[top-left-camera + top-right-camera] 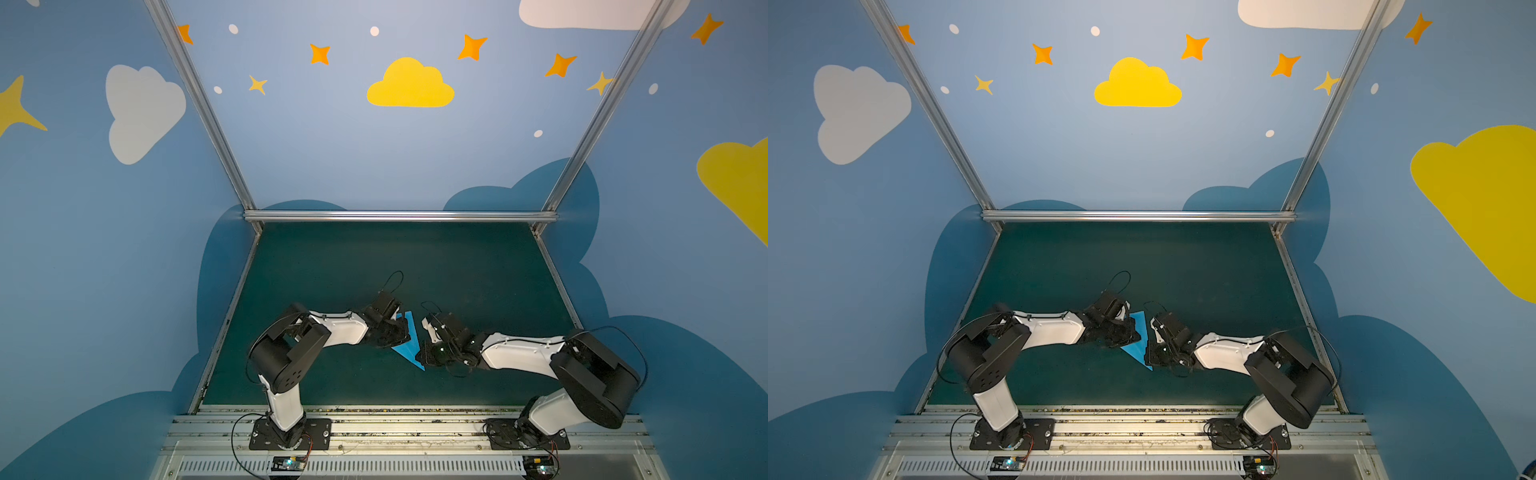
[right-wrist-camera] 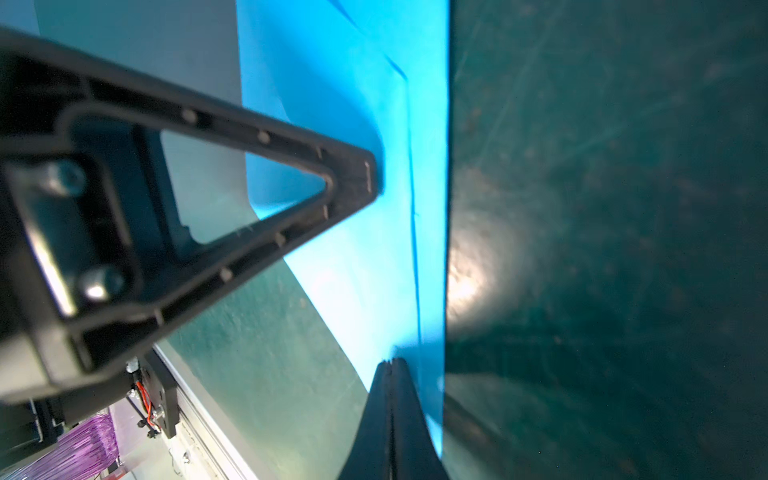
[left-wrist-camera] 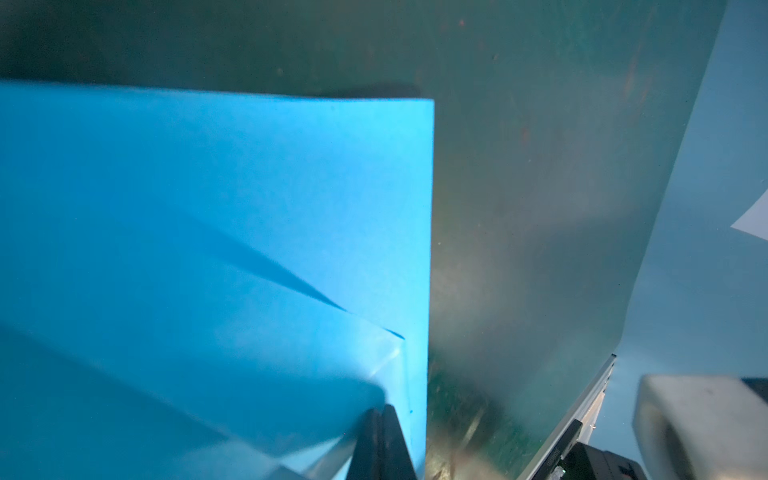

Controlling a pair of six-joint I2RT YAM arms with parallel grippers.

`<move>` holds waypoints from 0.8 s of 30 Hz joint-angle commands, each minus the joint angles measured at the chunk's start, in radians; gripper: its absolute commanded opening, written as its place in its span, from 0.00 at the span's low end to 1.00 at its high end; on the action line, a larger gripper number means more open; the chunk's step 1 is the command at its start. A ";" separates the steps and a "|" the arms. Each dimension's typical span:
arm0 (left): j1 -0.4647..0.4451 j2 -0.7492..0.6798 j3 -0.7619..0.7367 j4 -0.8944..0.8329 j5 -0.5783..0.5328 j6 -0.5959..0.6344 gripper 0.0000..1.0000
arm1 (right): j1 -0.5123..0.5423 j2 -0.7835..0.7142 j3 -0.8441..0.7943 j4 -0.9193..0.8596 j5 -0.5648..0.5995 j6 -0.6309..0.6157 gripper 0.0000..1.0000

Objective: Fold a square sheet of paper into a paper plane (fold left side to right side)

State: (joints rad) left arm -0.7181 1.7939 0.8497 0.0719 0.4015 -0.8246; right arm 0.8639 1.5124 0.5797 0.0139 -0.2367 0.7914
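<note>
The sky-blue sheet of paper (image 1: 409,343) (image 1: 1139,340) lies folded into a slim pointed wedge on the dark green mat, between the two arms. Overlapping layers and a crease show on the paper (image 3: 216,199) in the left wrist view. My left gripper (image 1: 402,334) (image 3: 382,409) is shut, its tip pressed down on the paper near one long edge. My right gripper (image 1: 422,353) (image 2: 392,362) is also shut, with its tip resting on the paper (image 2: 374,270) near the narrow end. The left gripper's black finger (image 2: 353,178) touches the paper farther along. Nothing sits between either pair of jaws.
The green mat (image 1: 395,266) is bounded by aluminium rails (image 1: 399,215) at the back and sides, with painted blue walls behind. Both arm bases (image 1: 291,432) (image 1: 528,434) stand on the front rail. The two wrists are close together over the paper.
</note>
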 commanded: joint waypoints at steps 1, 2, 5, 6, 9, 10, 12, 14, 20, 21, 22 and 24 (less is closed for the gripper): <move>-0.002 0.066 -0.043 -0.063 -0.065 -0.007 0.04 | 0.009 0.015 -0.081 -0.232 0.078 0.017 0.00; -0.004 0.065 -0.044 -0.063 -0.067 -0.007 0.04 | 0.009 0.008 -0.088 -0.233 0.080 0.019 0.00; -0.003 0.067 -0.044 -0.060 -0.066 -0.008 0.04 | 0.013 -0.010 -0.102 -0.236 0.082 0.024 0.00; -0.003 0.067 -0.044 -0.060 -0.065 -0.010 0.04 | 0.013 -0.014 -0.107 -0.237 0.082 0.026 0.00; -0.003 0.067 -0.044 -0.060 -0.066 -0.011 0.04 | 0.022 -0.029 -0.126 -0.240 0.083 0.036 0.00; -0.004 0.066 -0.044 -0.060 -0.068 -0.013 0.04 | 0.022 -0.038 -0.137 -0.241 0.084 0.041 0.00; -0.003 0.065 -0.045 -0.060 -0.068 -0.015 0.04 | 0.021 -0.066 -0.155 -0.248 0.086 0.051 0.00; -0.004 0.064 -0.048 -0.060 -0.072 -0.020 0.04 | 0.021 -0.109 -0.161 -0.269 0.086 0.059 0.00; -0.010 0.058 -0.071 -0.048 -0.104 -0.064 0.04 | 0.023 -0.281 -0.104 -0.345 0.086 0.107 0.00; -0.012 0.057 -0.077 -0.038 -0.110 -0.077 0.04 | 0.025 -0.299 -0.086 -0.349 0.087 0.119 0.00; -0.013 0.057 -0.082 -0.034 -0.115 -0.086 0.04 | 0.028 -0.309 -0.071 -0.351 0.092 0.130 0.00; -0.019 0.058 -0.089 -0.018 -0.124 -0.104 0.04 | 0.036 -0.310 -0.037 -0.342 0.108 0.162 0.00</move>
State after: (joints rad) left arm -0.7254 1.7901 0.8135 0.1452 0.3862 -0.8967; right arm 0.8883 1.2171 0.4885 -0.2687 -0.1635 0.9020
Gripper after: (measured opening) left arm 0.047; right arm 0.047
